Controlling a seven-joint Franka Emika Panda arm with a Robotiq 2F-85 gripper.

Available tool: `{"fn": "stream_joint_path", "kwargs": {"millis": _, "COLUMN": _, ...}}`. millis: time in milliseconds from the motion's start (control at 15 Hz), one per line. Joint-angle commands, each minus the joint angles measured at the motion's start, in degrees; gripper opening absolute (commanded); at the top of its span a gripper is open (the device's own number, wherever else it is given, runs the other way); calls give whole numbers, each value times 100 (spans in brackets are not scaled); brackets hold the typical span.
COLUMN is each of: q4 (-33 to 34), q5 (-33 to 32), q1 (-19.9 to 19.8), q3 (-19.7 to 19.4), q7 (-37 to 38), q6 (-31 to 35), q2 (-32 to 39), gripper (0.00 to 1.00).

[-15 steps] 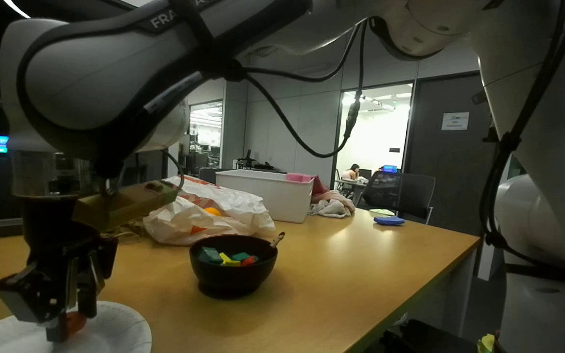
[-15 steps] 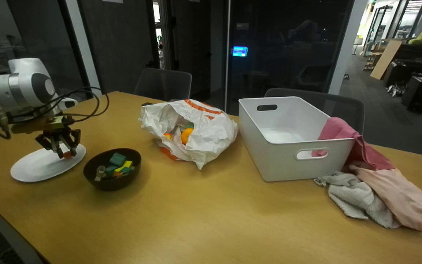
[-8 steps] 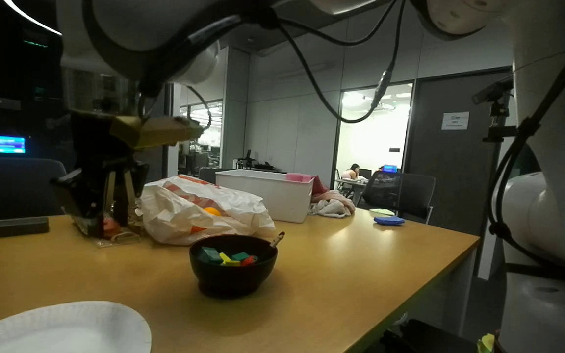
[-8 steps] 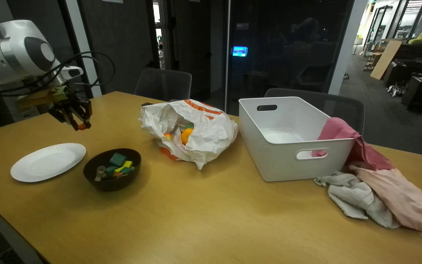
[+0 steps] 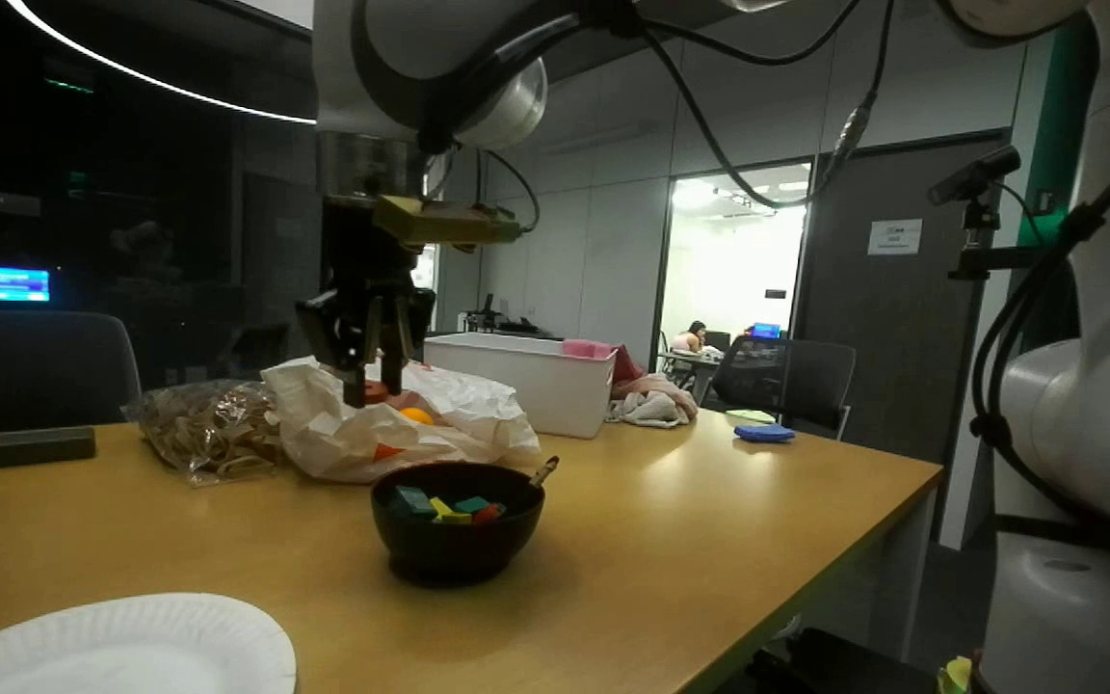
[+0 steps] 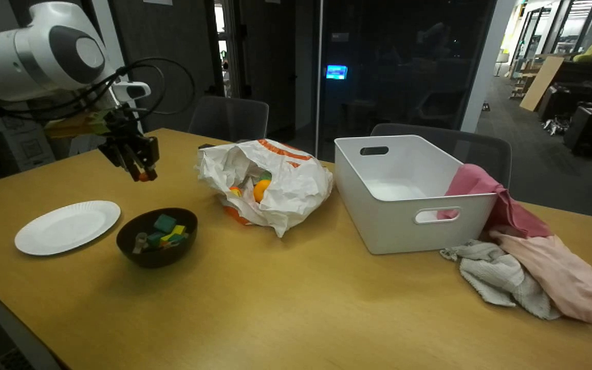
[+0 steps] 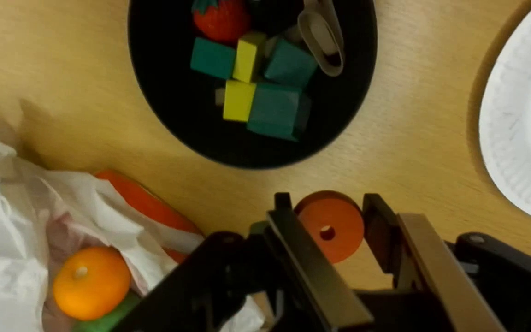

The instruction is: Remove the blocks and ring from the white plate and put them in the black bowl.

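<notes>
My gripper is shut on the orange-red ring, a flat disc with a small hole, held between the fingertips. In both exterior views the gripper hangs in the air with the ring at its tips. It is beside the black bowl, not over it. Yellow blocks and several blue-green blocks lie in the bowl. The white plate lies flat on the table; no piece shows on it.
The bowl also holds a red strawberry-like piece and a tan loop. A crumpled white bag with an orange fruit lies near the bowl. A white bin, cloths and a clear bag of brown bits stand farther off.
My gripper has lifted the ring off the plate. It has risen and moved away from the plate towards the bowl's side. The bowl and plate have not moved.
</notes>
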Motion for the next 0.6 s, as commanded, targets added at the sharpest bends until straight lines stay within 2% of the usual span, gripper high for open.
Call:
{"fn": "stream_joint_path", "kwargs": {"millis": 0, "q4": -739, "q5": 311, "q1": -232, "q3": 3, "q7": -69, "q6": 285, "q2": -344, "gripper": 17}}
{"fn": "stream_joint_path", "kwargs": {"millis": 467, "q4": -1230, "q5": 137, "q1": -456, "q3": -21, "q7": 93, "q6": 758, "q2": 39, "gripper": 17}}
{"fn": "stream_joint_path", "kwargs": {"millis": 533, "q4": -1266, "q5": 39, "q1": -472, "q3": -22, "q7": 152, "q6": 822, "q2": 82, "gripper": 21}}
